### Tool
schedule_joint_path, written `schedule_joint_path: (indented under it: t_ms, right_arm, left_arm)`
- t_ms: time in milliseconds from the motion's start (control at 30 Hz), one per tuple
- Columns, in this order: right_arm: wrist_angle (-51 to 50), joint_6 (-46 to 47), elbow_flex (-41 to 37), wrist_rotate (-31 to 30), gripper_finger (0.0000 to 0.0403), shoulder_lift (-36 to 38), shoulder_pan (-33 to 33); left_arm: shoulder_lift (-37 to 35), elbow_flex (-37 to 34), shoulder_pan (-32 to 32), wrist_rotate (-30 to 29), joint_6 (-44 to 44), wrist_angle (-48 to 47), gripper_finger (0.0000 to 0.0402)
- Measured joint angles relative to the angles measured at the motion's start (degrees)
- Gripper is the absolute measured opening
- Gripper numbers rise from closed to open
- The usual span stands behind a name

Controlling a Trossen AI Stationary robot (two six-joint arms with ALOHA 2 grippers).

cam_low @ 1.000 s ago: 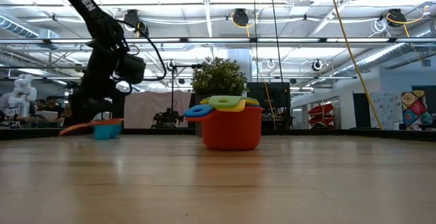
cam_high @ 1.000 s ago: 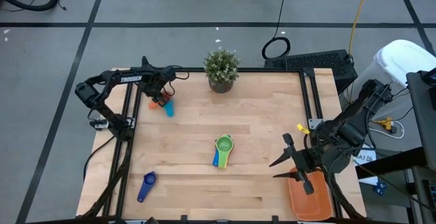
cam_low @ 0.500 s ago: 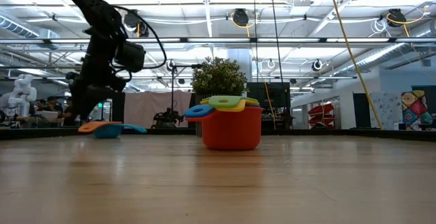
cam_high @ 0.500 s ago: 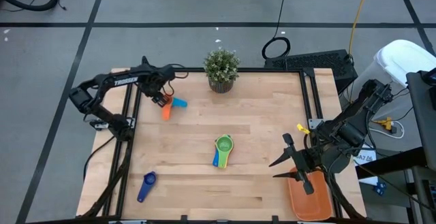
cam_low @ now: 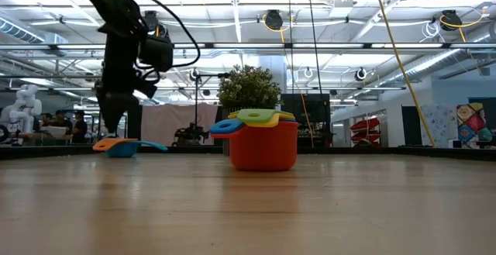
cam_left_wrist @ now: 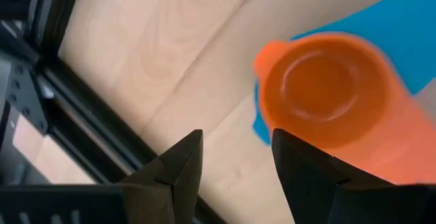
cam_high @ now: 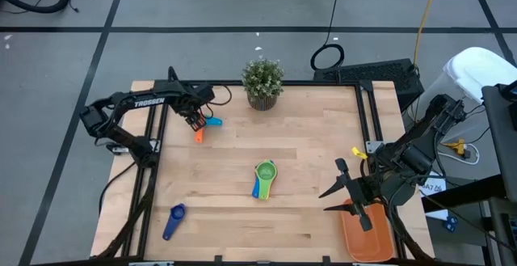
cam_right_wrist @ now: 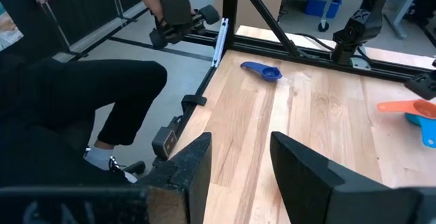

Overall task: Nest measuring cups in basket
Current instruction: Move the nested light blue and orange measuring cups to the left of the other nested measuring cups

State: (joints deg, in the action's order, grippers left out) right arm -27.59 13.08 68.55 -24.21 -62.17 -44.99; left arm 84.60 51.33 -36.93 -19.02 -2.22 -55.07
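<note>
An orange measuring cup (cam_left_wrist: pixel 327 91) sits nested in a light blue one (cam_left_wrist: pixel 381 26) on the table's far left; in the high view they show as orange (cam_high: pixel 198 134) and light blue (cam_high: pixel 213 122). My left gripper (cam_left_wrist: pixel 235 139) hangs open just above and beside them (cam_low: pixel 108 129). A red cup (cam_low: pixel 263 148) at mid-table holds nested blue, yellow and green cups (cam_high: pixel 264 171). A dark blue cup (cam_high: pixel 174 220) lies near the front left. My right gripper (cam_high: pixel 333 189) waits open, raised over the orange basket (cam_high: pixel 363 242).
A potted plant (cam_high: pixel 262 82) stands at the far edge's middle. Black frame rails (cam_high: pixel 153 137) run along the table's left and right sides. In the right wrist view, a person's legs (cam_right_wrist: pixel 82 94) show beyond the table's left edge.
My left gripper has risen off the orange and light blue cups, drifted a little toward the table's right and rolled. Early in that second the nested pair turned on the table, the light blue handle swinging toward the right; since then it lies still.
</note>
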Motion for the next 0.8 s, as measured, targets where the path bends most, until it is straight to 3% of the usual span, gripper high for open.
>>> schedule_joint_path:
  t_ms: [333,567,800]
  right_arm:
    - [0.00,0.37,0.00,0.00,0.0144,0.00,0.00]
    - [0.00,1.21,0.00,0.00,0.0144,0.00,0.00]
    - [0.00,1.19,0.00,0.00,0.0144,0.00,0.00]
  left_arm:
    - [0.00,-0.54,2.84,4.78,0.04,5.70,0.0179]
    - [1.22,-3.58,1.81,4.55,0.41,7.00,0.0179]
    - [1.87,-7.38,1.41,6.16,0.44,15.71,0.0179]
